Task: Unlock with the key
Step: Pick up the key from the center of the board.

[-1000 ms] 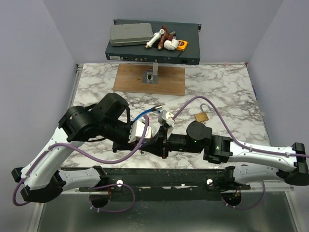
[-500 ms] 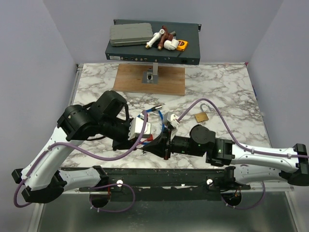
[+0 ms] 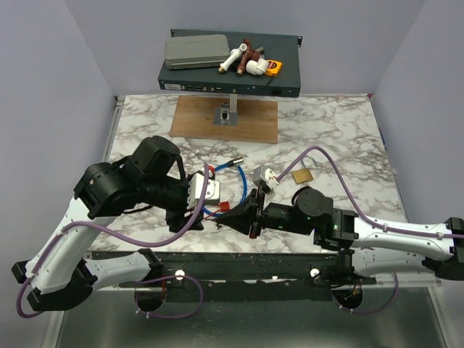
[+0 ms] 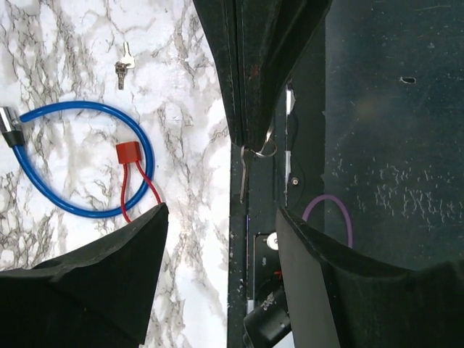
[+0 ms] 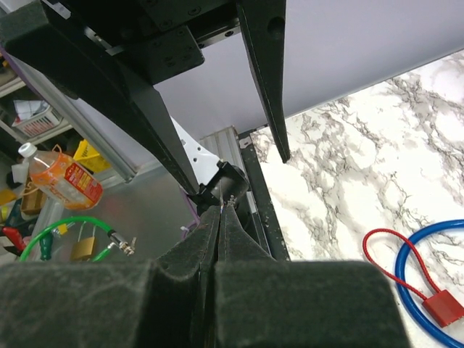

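At the near edge of the marble counter (image 3: pixel 341 138), about midway along it, my right claw (image 5: pixel 220 216) is pressed fully closed with the key (image 4: pixel 243 180) pinched at its fingertips. The thin silver blade and a small wire ring stick out past the tips, seen against the dark rail just off the marble. My left claw (image 4: pixel 221 210) faces it from the left, fingers spread wide and gripping nothing, one finger over the marble and the other over the rail. The key sits in the gap just ahead of them, touching neither. Seen from my right wrist, those two black fingers reach in from above on either side of my closed tips, and the key itself is hidden there. On the counter just inside the near edge lies a blue cable (image 4: pixel 80 104) curled into a loop, with a metal plug (image 4: pixel 7 127) at one end. A red strap (image 4: pixel 128 153) has its square tag inside that loop, and its thin legs cross the cable and pass under my left finger, so I cannot tell whether it reaches the key. A spare silver key (image 4: pixel 124 67) lies flat on the marble outside the loop. Toward the right edge, a brass padlock (image 3: pixel 303 176) lies beside my right arm's purple cable, well apart from both claws. A wooden board (image 3: pixel 254 123) carrying a small metal fixture rests at the far edge, in front of a black rack unit (image 3: pixel 290 76).
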Tool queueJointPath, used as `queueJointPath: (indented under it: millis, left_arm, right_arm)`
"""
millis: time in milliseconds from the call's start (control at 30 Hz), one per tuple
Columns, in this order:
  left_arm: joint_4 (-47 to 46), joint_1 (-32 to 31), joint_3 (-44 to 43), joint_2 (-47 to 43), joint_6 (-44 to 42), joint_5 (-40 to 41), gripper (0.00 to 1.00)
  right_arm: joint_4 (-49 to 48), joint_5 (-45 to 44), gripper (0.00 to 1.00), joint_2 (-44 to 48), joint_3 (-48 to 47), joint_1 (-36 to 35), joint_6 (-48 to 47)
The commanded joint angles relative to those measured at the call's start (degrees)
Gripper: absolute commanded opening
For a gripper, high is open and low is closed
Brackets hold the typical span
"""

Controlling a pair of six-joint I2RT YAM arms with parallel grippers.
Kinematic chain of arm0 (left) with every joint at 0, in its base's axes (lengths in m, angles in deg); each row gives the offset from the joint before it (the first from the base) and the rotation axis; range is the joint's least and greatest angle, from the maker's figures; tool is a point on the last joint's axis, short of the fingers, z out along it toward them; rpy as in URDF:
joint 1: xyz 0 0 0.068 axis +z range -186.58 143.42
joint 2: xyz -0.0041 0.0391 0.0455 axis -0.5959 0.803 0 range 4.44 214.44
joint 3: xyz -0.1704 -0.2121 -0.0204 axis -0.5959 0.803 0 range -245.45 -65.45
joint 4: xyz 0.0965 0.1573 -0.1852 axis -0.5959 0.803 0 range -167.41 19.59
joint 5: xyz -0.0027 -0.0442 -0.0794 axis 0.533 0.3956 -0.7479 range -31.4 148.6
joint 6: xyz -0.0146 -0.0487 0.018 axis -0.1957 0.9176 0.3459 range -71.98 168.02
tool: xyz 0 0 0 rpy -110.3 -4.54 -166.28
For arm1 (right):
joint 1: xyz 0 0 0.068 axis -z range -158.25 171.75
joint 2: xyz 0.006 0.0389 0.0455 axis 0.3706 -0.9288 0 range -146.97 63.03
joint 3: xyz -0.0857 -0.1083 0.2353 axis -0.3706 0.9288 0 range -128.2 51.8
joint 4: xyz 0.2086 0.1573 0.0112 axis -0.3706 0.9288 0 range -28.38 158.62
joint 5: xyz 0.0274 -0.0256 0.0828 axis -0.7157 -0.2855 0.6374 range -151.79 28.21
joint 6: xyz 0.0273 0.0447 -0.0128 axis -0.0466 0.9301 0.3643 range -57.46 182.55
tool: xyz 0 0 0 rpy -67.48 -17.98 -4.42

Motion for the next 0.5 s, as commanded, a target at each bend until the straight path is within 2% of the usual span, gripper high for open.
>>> queueJointPath:
  millis: [0, 67, 200, 367, 467]
  left_arm:
    - [-1.9, 0.5, 0.8, -0.6, -0.6, -4.6, 0.57]
    - [-0.3, 0.6, 0.6, -0.2, -2.3, -6.8, 0.47]
    - [2.7, 0.7, 0.3, 1.1, -4.9, -8.1, 0.16]
    - [4.4, 1.7, -1.4, 3.0, -5.7, -9.8, 0.0]
    - [4.0, 2.5, -2.5, 3.1, -5.7, -10.2, 0.0]
  right_arm:
    - [-3.7, 0.6, 0.01, -0.6, -1.1, -0.3, 0.4]
    - [-4.3, 0.7, 0.01, -0.8, -1.1, -0.3, 0.3]
    - [-5.6, 0.6, 0.01, -0.6, -0.5, -0.3, 0.5]
    - [-6.2, 1.1, 0.01, -1.2, -0.3, -0.3, 0.5]
    - [-6.0, 1.8, 0.01, -1.8, -0.3, -0.3, 0.5]
